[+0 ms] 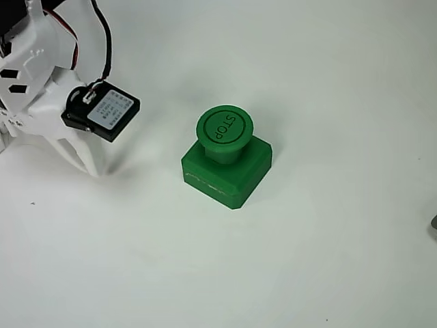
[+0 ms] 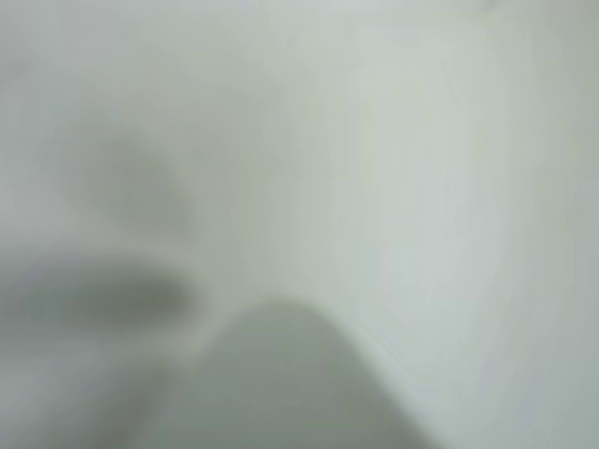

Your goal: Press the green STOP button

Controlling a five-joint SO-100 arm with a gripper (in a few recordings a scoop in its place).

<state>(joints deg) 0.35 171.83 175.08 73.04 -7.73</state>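
STOP button: upright on white desk. Gripper: well left of button, tips at desk; finger state unclear.

Fixed view: set above the white table, looking steeply down at close range, with the green STOP button near centre and the white arm's gripper at the left edge. Wrist view: pressed very close to a pale surface, wholly out of focus, facing direction unclear. Shared ground: apparently only the white tabletop; nothing identifiable appears in both.
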